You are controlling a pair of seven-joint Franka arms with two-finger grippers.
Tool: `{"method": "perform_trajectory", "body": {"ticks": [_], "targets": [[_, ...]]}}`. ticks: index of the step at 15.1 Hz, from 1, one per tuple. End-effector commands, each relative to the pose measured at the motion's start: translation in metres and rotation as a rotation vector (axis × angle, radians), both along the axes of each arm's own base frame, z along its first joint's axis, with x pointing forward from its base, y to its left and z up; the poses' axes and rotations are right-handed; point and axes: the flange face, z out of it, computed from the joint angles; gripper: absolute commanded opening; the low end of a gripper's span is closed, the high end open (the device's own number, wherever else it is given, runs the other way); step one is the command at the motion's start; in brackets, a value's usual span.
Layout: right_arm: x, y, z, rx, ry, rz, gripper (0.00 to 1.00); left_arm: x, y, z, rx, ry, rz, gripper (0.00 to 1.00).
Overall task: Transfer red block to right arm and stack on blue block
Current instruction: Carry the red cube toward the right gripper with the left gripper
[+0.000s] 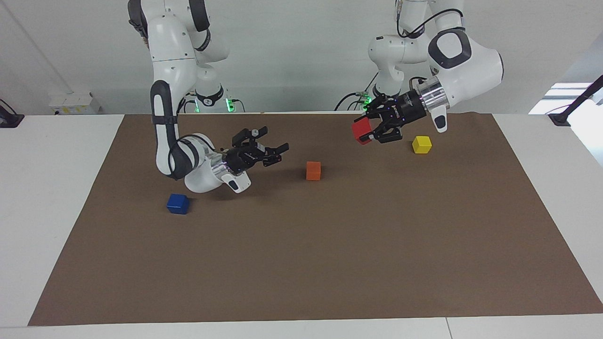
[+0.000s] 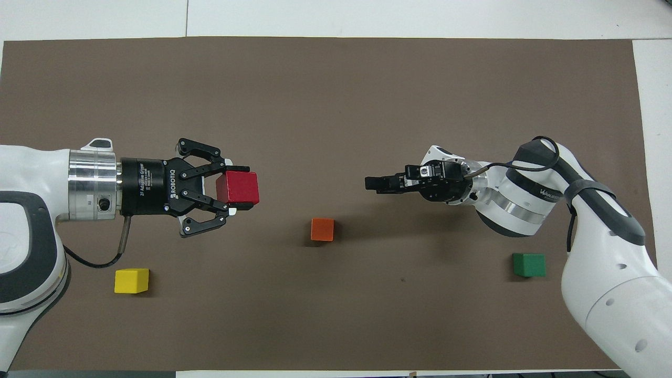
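Surface [image 1: 330, 263]: brown mat filling the middle and lower frame of both views, carrying the loose cubes. Right arm [image 1: 169, 70]: enters at the top of the facing view, elbow bent low, wrist turned toward the table's centre. Left arm [image 1: 466, 61]: enters at the top of the facing view at its own end, wrist likewise turned toward the centre. Right tool [image 1: 271, 143]: raised over bare mat in mid-frame, fingers spread, holding nothing. Left tool [image 1: 372, 134]: raised in the upper frame, clamped on the red block [image 1: 362, 130], which is off the surface and juts toward the other arm. Blue block [image 1: 177, 204]: on the surface at the right arm's end, mid-height in the facing view, untouched. Orange cube [image 1: 313, 170]: centre frame, below the gap between the tools. Yellow cube [image 1: 421, 144]: near the left tool. Step judged: handover approach, tools well apart. Next move calls for closing that gap, aligning the right tool's fingers on the block's free faces.
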Motion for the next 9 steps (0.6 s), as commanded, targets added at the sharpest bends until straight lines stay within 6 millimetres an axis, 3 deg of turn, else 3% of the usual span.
{"method": "perform_trajectory", "body": {"ticks": [1, 5, 9], "targets": [[0.004, 0.017, 0.001, 0.02, -0.023, -0.034, 1.0, -0.017, -0.03, 0.008, -0.046, 0.016, 0.045, 0.0], [0.003, 0.025, 0.0, 0.014, -0.027, -0.05, 1.0, -0.037, -0.087, 0.009, -0.075, 0.017, 0.068, 0.0], [0.003, 0.026, 0.0, 0.01, -0.025, -0.051, 1.0, -0.049, -0.117, 0.01, -0.092, 0.01, 0.069, 0.0]]}}
